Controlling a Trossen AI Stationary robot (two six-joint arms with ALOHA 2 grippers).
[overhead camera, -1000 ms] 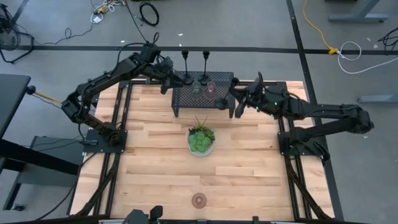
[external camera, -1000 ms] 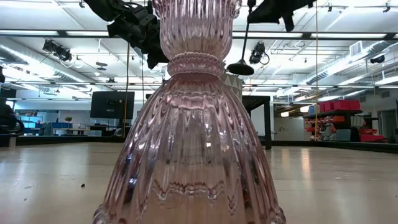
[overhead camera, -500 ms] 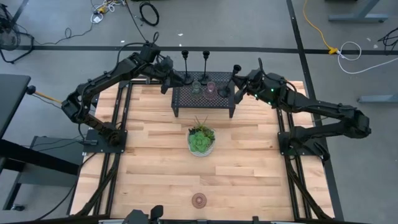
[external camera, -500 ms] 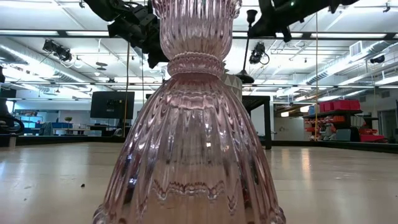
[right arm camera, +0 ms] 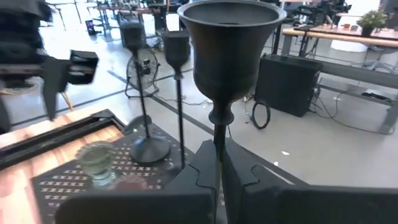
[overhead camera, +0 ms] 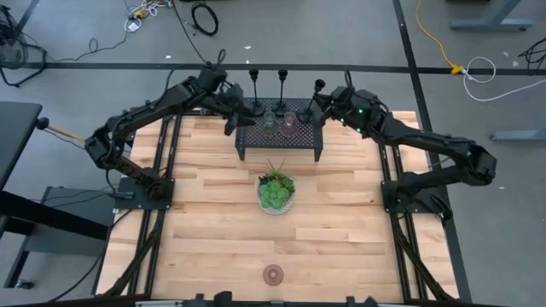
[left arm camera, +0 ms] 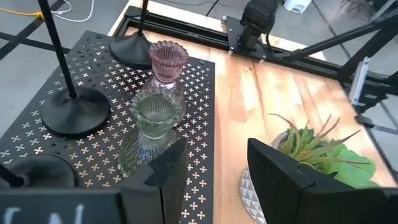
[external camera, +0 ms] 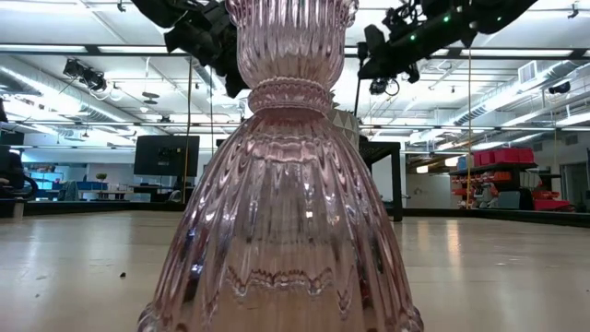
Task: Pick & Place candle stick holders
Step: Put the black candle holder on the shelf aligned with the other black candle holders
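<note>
Carried farther back: right gripper [right arm camera: 217, 163] clamped on candlestick [right arm camera: 227, 50]; keep upright, set on rack [overhead camera: 281, 136]; left gripper [left arm camera: 214, 163] open

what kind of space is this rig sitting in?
Looks like an open-plan robotics lab or workshop. The low view shows exposed ceiling ducts, a wall monitor and red storage shelving; the high view shows a bare concrete floor with loose cables around the wooden table.

My candlestick [right arm camera: 229, 46] is plain black; the rack [left arm camera: 193, 81] black with cross-shaped holes; ribbed cups pink [left arm camera: 168, 60] and green [left arm camera: 155, 116].
</note>
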